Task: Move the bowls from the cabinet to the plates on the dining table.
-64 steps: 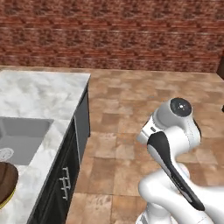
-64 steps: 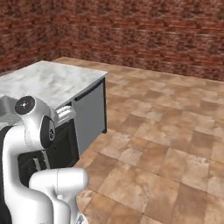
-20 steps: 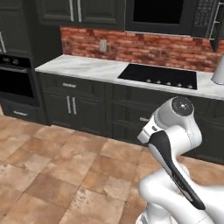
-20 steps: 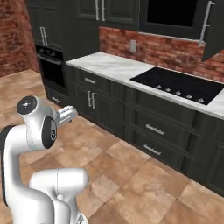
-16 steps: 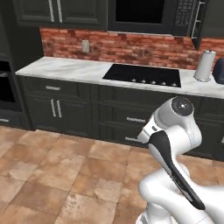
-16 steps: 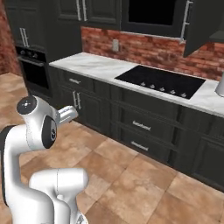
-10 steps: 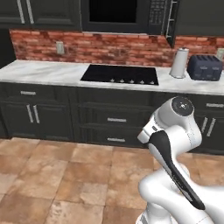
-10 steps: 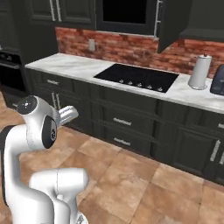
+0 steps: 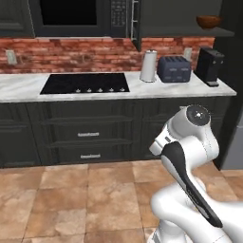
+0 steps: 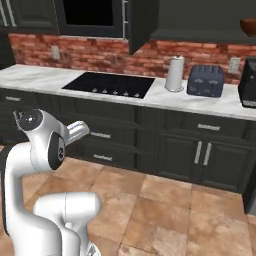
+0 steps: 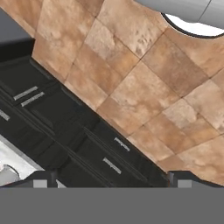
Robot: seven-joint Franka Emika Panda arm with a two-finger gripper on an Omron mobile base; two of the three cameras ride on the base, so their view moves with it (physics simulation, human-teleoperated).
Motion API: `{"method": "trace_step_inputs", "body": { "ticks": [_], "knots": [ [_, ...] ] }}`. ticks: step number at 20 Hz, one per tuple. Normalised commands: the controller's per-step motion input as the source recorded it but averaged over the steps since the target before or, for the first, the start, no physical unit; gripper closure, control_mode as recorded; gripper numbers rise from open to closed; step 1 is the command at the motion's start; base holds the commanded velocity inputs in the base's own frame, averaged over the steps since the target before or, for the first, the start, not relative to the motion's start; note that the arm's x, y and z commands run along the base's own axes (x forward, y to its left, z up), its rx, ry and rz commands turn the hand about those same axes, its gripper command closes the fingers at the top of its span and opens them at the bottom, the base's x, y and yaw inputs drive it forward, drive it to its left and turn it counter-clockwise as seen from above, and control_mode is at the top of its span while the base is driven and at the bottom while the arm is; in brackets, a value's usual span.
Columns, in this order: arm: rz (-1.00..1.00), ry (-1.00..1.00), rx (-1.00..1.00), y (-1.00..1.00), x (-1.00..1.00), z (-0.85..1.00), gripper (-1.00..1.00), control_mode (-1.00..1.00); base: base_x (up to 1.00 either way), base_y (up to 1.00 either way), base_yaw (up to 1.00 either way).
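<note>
Faces a stove counter (image 9: 28,90) of white marble over dark drawers and doors, brick wall behind. Black cooktop (image 9: 85,83) set into the top; black microwave (image 9: 76,16) mounted above it. To the right of the cooktop, in a row: a white paper-towel roll (image 9: 148,66), a dark blue-grey toaster (image 9: 174,69) just beside it, then a black coffee machine (image 9: 209,65) near the counter's end.

One reddish-brown wooden bowl (image 9: 209,21) sits upright on a dark shelf (image 9: 190,32) of the cabinet (image 9: 142,23), high at the right, above the toaster and coffee machine. In the right base view, the same bowl (image 10: 248,26) cut off by the picture's right edge, on the shelf (image 10: 200,35) above the coffee machine (image 10: 248,82). Cannot tell whether a second bowl stands there.

Arm folded close over the base, well short of the counter, terracotta floor tiles (image 9: 80,194) in between.

Hand view looks down at floor tiles (image 11: 144,74) and at dark drawer fronts (image 11: 87,144) with silver bar handles running diagonally — a sliver of white counter at the lower left. Gripper (image 11: 109,180) low in that view, its two dark fingertips (image 11: 40,179) far apart at either side: jaws spread wide, nothing between them — no contact with any object.
</note>
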Motion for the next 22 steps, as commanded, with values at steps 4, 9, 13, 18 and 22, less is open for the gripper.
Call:
{"method": "trace_step_inputs", "body": {
  "ticks": [4,9,13,18,22],
  "knots": [
    [0.0,0.0,0.0,0.0,0.0,0.0,-1.0,1.0,0.0,-0.5,-0.36],
    [0.0,0.0,0.0,0.0,0.0,0.0,-1.0,1.0,0.24,-0.47,-0.3],
    [0.0,0.0,0.0,0.0,0.0,0.0,-1.0,1.0,0.58,-0.35,-0.22],
    [0.0,0.0,0.0,0.0,0.0,0.0,-1.0,1.0,0.74,-0.3,-0.14],
    [0.0,0.0,0.0,0.0,0.0,0.0,-1.0,1.0,0.36,-0.51,-0.16]
  ]
}}
